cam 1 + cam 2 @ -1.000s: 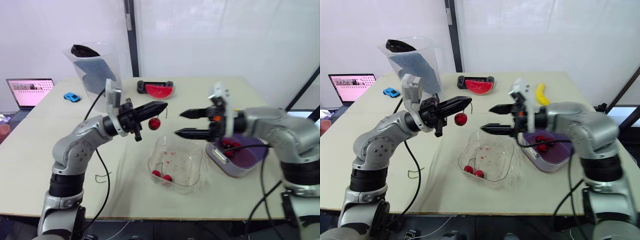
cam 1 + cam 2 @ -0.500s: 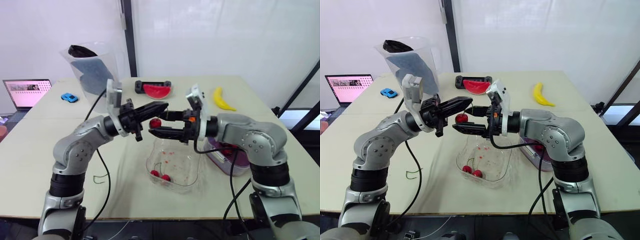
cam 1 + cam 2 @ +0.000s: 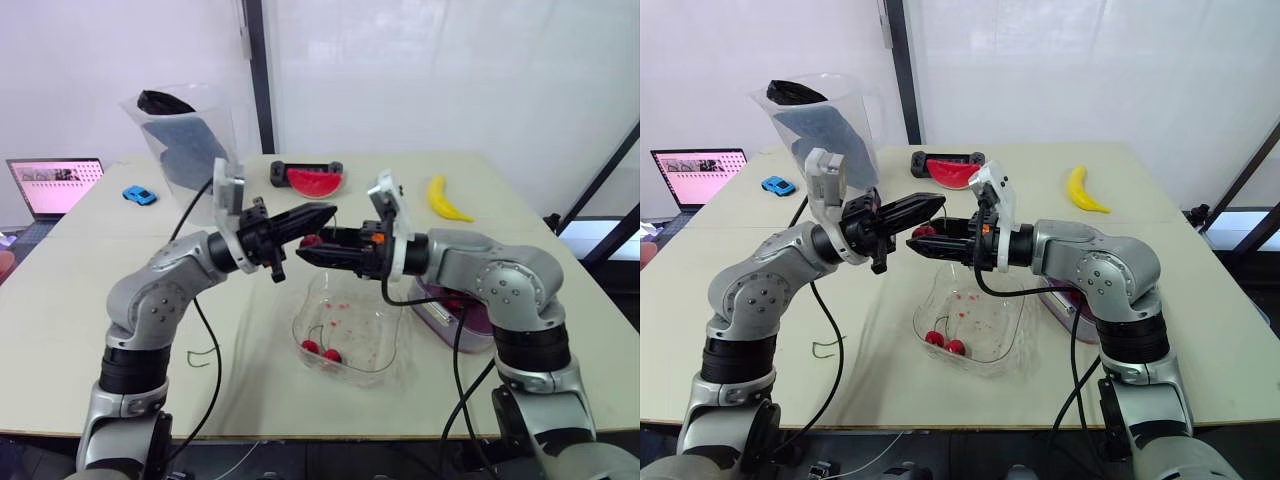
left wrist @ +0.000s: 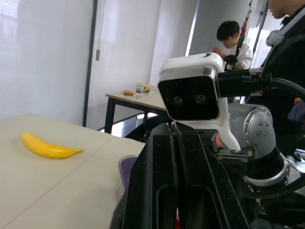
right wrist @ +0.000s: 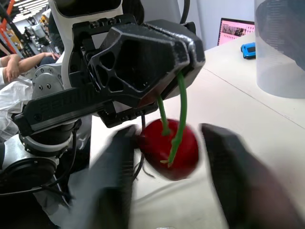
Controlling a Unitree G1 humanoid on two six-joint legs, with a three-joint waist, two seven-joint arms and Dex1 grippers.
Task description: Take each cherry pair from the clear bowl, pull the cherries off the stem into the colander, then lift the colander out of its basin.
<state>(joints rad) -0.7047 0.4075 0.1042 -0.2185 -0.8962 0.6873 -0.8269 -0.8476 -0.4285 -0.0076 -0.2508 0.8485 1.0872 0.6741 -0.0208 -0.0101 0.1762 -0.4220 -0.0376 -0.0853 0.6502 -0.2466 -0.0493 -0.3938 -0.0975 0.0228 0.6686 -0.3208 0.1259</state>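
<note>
**Cherry held between two claws above the bowl**

Nearest, at the front of the table, stands the clear bowl. A pair of cherries lies in it, with small red specks on its floor.

Above the bowl's far edge the two arms meet. The left gripper has its fingers pressed together on a green stem, and a single red cherry hangs from that stem just under the fingertips. The right gripper reaches in from the other side. Its fingers stand apart, one on each side of the cherry; one is close against the fruit, the other is a little off it, and neither visibly pinches it.

To the right of the bowl, partly behind the right arm, sits the purple basin with the colander in it. A few loose cherries lie inside.

Farther back on the table are a banana on the right and a watermelon slice near the middle. On the left are a tall clear jug, a blue toy car and an open laptop.

In the left wrist view, beyond the table, a person bends over another desk.
</note>
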